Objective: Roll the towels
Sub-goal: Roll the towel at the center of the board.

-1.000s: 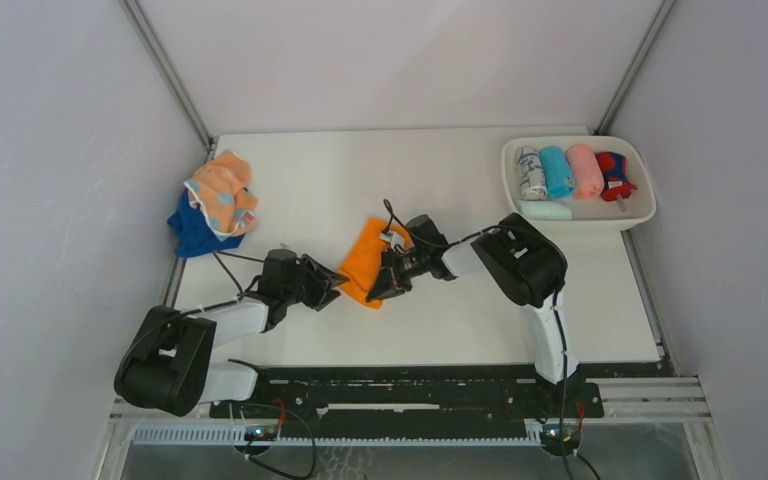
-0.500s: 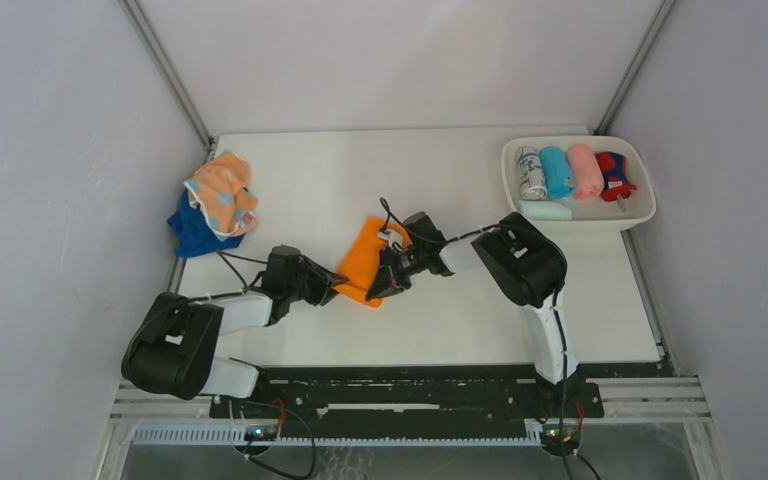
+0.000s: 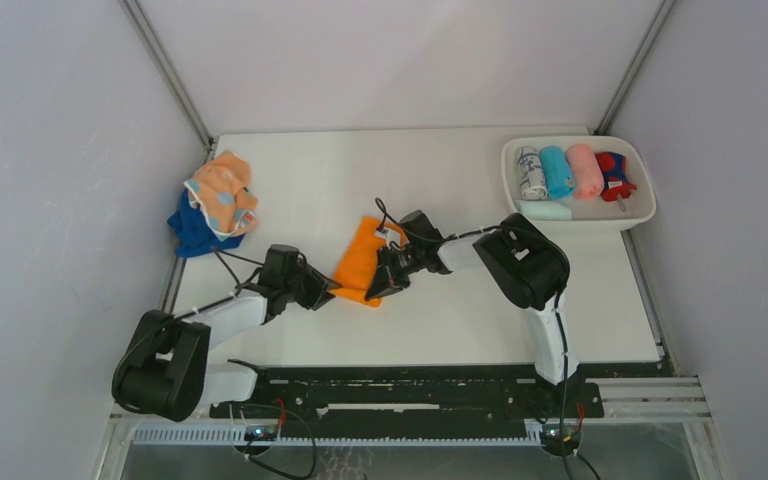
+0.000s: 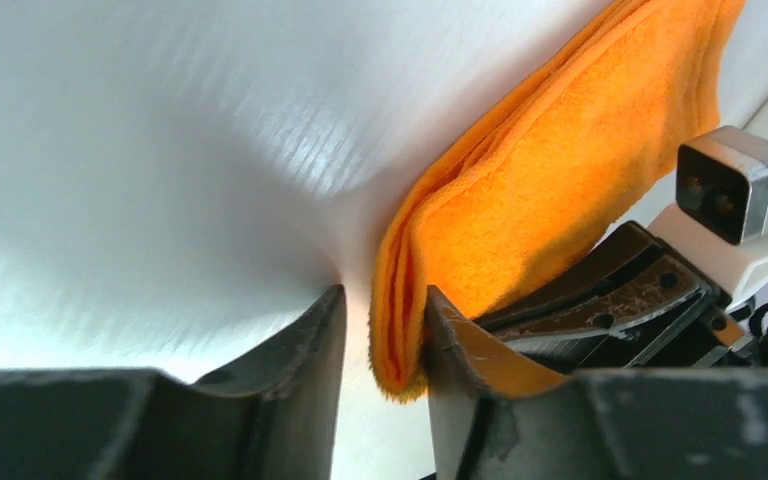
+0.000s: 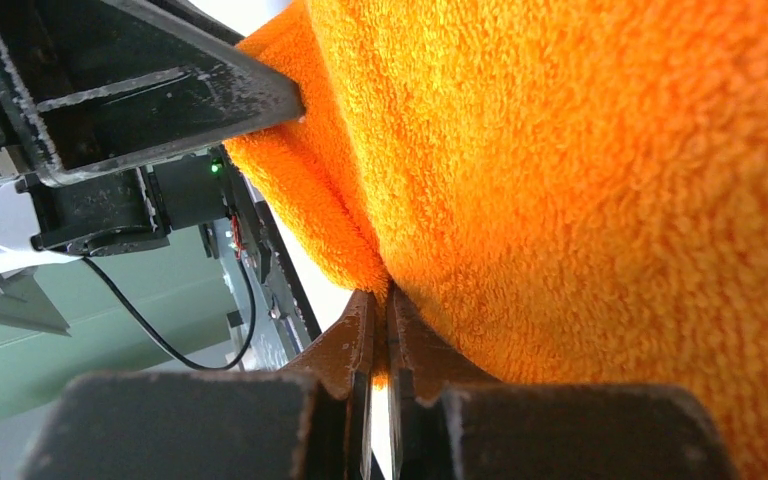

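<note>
A bright orange towel (image 3: 358, 262) lies folded at the table's middle. My left gripper (image 3: 326, 291) is at its near left corner. In the left wrist view the towel's folded edge (image 4: 560, 170) sits between the left gripper's (image 4: 384, 295) fingers, touching the right one, with a gap to the left one. My right gripper (image 3: 386, 281) is at the towel's near right edge. In the right wrist view the right gripper (image 5: 388, 296) is shut on a pinch of the orange cloth (image 5: 610, 200). A peach spotted towel (image 3: 222, 192) lies on a dark blue one (image 3: 190, 236) at the back left.
A white oval tray (image 3: 642, 214) stands at the back right. It holds rolled towels, among them a turquoise one (image 3: 557, 172), a pink one (image 3: 585, 171) and a pale mint one (image 3: 545, 210). Grey walls close in both sides.
The orange towel looks about the same. The left gripper has moved slightly, and the left arm's elbow has swung.
</note>
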You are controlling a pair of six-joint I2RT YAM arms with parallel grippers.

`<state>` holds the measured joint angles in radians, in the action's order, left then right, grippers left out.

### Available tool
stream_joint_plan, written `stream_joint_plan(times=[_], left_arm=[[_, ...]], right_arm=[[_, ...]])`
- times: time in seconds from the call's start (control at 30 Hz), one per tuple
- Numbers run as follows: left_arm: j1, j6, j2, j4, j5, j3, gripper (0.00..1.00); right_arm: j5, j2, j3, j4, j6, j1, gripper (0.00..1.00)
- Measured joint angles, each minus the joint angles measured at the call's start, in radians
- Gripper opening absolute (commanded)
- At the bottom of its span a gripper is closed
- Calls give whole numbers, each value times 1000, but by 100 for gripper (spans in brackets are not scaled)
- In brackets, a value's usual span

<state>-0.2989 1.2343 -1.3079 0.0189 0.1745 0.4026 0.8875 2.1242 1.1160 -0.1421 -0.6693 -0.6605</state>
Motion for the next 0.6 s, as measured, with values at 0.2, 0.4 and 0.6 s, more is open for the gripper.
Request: stream_joint_plan(times=[0.2,0.4,0.6], left_arm=[[20,-39,167,-128,-41,-34,61],[29,-53,427,-193,-50,-128,71],[29,-68,541,-203,-43,-200,70]], right_arm=[[5,0,0,-2,-14,3,0],[10,5,0,-9,-48,11,0],[49,34,5,-35,-100,24,0]])
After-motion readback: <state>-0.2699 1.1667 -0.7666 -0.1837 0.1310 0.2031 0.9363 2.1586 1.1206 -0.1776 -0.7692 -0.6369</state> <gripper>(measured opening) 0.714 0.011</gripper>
